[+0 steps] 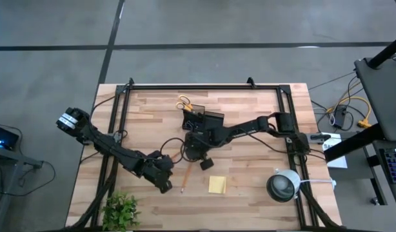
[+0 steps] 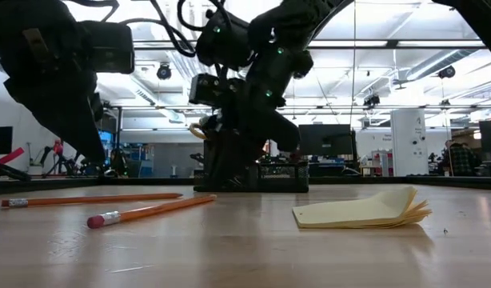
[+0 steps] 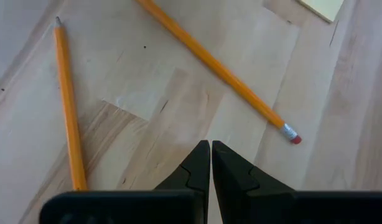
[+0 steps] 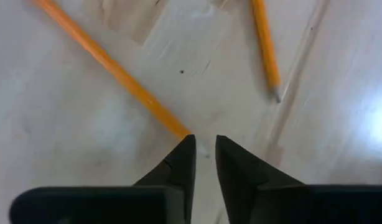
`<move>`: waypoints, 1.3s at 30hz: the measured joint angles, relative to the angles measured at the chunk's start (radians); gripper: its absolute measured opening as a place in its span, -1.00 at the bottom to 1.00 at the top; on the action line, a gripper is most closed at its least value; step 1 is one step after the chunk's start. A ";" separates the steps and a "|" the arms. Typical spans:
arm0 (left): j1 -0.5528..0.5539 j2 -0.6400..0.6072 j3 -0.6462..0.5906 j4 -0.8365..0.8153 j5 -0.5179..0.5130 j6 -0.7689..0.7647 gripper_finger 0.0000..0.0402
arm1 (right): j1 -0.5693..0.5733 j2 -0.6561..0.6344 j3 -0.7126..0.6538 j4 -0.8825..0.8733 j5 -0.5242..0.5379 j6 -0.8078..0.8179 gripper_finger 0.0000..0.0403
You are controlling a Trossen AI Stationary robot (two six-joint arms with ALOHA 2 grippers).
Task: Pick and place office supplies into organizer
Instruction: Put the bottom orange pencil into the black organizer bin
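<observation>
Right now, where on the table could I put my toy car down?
Bare wood lies between the sticky-note pad and the plant, and along the far edge left of the organizer. The middle is crowded: both arms and two pencils there.

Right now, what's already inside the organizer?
The yellow-handled scissors stand in the organizer at its far corner. The right arm covers part of its top, so the other compartments cannot be checked.

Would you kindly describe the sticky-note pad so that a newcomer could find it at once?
On the wooden table, look at the near edge, between the green plant and the round white-grey device. The sticky-note pad lies flat there, just right of an orange pencil. It is the only square, pale yellow thing.
</observation>
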 joint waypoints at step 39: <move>0.000 0.000 0.000 0.018 -0.026 -0.069 -0.99 | -0.024 0.038 -0.001 -0.125 -0.139 -0.061 -0.62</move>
